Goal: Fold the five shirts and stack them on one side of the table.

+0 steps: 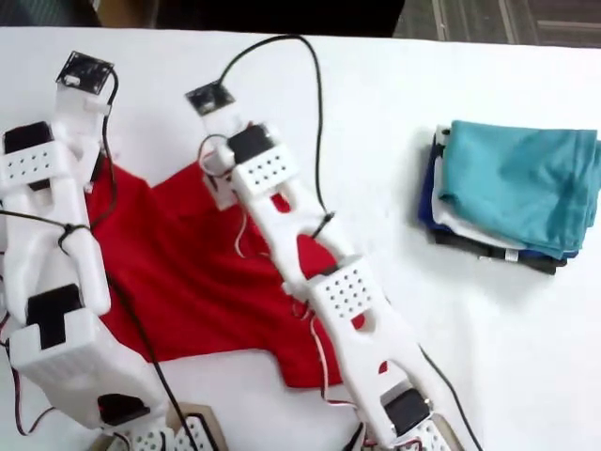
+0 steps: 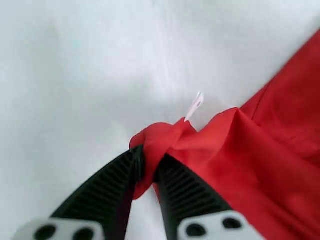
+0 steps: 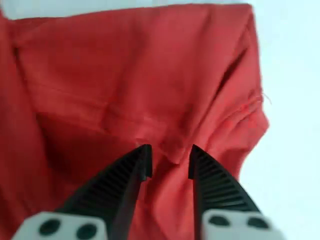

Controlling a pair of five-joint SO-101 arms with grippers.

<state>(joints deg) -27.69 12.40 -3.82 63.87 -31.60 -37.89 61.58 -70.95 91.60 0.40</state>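
Observation:
A red shirt lies spread and wrinkled on the white table, under both arms. In the left wrist view, my left gripper is shut on a bunched corner of the red shirt, beside a small white tag. At the shirt's far edge, my right gripper is open just above a fold of the red shirt, its black fingers apart. Folded shirts are stacked at the right, with a teal shirt on top.
Under the teal shirt, white, blue and black folded layers show at the stack's edge. Black cables run from the wrist cameras across the table. Bare table lies between the red shirt and the stack.

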